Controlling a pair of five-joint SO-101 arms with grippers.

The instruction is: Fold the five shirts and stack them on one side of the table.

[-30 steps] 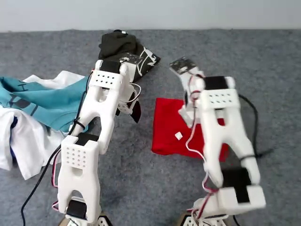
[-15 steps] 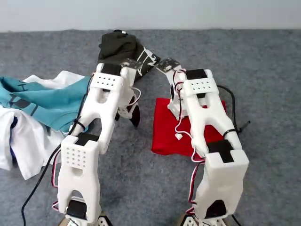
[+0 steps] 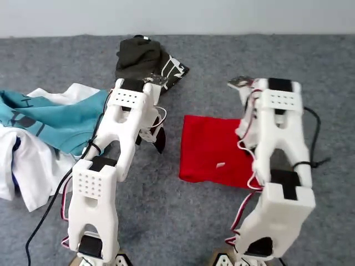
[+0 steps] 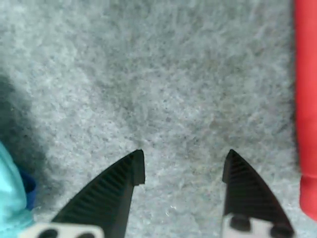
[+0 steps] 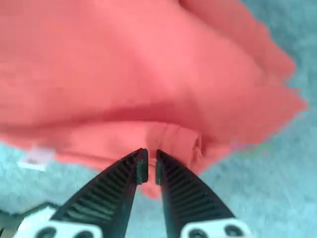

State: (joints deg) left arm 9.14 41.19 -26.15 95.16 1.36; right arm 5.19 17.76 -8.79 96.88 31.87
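Observation:
A folded red shirt (image 3: 211,148) lies flat on the grey carpet at centre right. My right gripper (image 5: 148,166) hangs over the shirt's right part, fingers shut, tips at a fold of the red shirt (image 5: 148,74); I cannot tell whether cloth is pinched. My left gripper (image 4: 184,166) is open just above bare carpet, to the left of the red shirt's edge (image 4: 304,99). From above, the left gripper (image 3: 157,137) sits between the teal shirt (image 3: 52,119) and the red one. A black shirt (image 3: 141,54) lies crumpled at the back.
A white shirt (image 3: 25,160) is heaped under the teal shirt at the left edge of the table. Bare grey carpet (image 3: 321,83) stretches to the right of the right arm and in front of the red shirt.
The right arm swung left over the red shirt, then back to its right side. The shirt's small white tag shifted slightly right. The left arm barely moved.

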